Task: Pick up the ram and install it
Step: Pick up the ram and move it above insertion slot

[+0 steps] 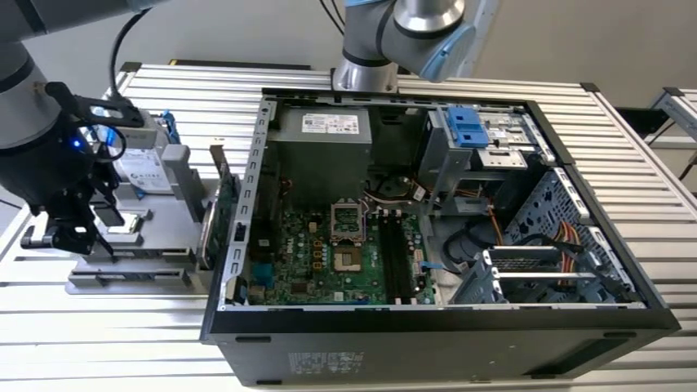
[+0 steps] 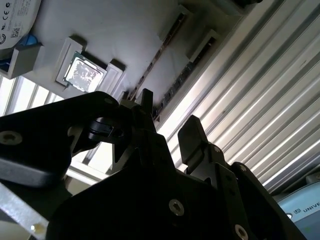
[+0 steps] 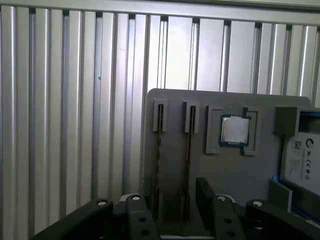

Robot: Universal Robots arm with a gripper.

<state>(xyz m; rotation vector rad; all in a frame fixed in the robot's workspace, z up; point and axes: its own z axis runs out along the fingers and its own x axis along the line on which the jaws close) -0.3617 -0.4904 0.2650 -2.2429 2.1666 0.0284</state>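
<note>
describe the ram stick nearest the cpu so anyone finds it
On the grey tray beside the computer case, two thin sticks stand on edge in parallel slots. The ram is the one next to the square silver cpu, not the outer stick.

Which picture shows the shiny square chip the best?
The first wrist view: the shiny square chip faces the camera, whole, in its pocket on the gray holder. The second wrist view shows it slanted and glary. In the exterior view the arm crowds the holder, so I cannot pick it out.
</note>
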